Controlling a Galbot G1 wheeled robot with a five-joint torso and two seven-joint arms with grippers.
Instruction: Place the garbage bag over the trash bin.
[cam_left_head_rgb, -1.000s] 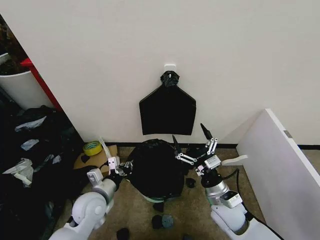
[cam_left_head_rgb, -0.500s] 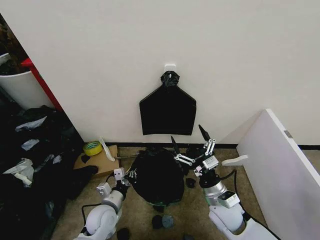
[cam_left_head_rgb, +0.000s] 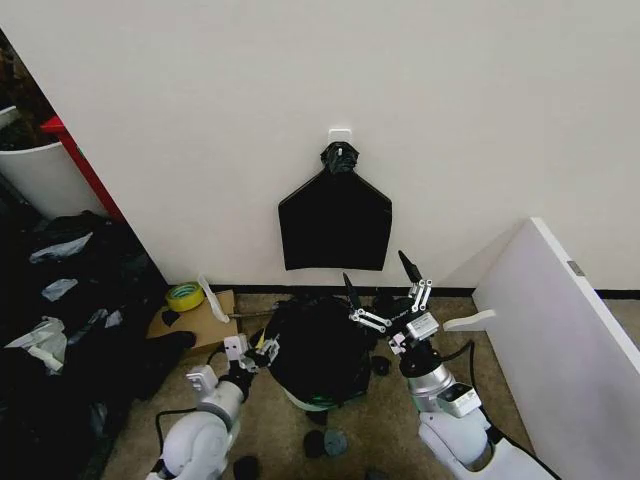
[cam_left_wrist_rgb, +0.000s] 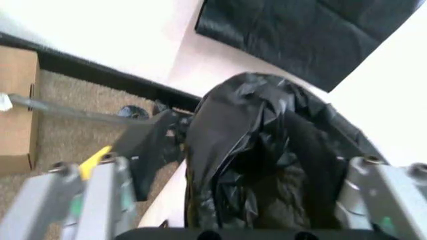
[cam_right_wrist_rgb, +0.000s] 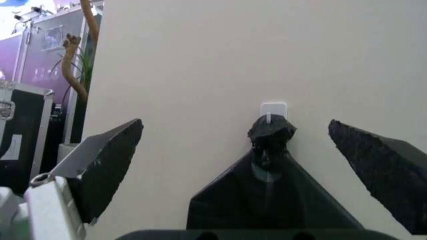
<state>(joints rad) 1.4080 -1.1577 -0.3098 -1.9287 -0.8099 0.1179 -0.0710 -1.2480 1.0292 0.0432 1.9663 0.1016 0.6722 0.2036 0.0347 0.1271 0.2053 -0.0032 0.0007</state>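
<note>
The garbage bag (cam_left_head_rgb: 318, 345) is glossy, crinkled black plastic draped over the trash bin (cam_left_head_rgb: 314, 402), of which a sliver of pale green base shows beneath. My left gripper (cam_left_head_rgb: 256, 349) is at the bag's left side, open. In the left wrist view the garbage bag (cam_left_wrist_rgb: 267, 165) bulges between the spread fingers (cam_left_wrist_rgb: 100, 200). My right gripper (cam_left_head_rgb: 378, 290) hovers open just above the bag's right rear. Its black fingertips (cam_right_wrist_rgb: 113, 155) point at the wall with nothing between them.
A flat black bundle (cam_left_head_rgb: 335, 225) hangs from a wall hook behind the bin. A white board (cam_left_head_rgb: 560, 340) leans at the right. On the left are a yellow tape roll (cam_left_head_rgb: 185, 295), cardboard (cam_left_head_rgb: 205, 318), a pile of dark litter (cam_left_head_rgb: 60, 300) and a white container (cam_left_head_rgb: 35, 175). Small black lumps (cam_left_head_rgb: 325, 440) lie in front.
My left arm has dropped lower and its gripper has slid right toward the bag's side. The bag's left flank has drawn in. The right gripper has barely moved.
</note>
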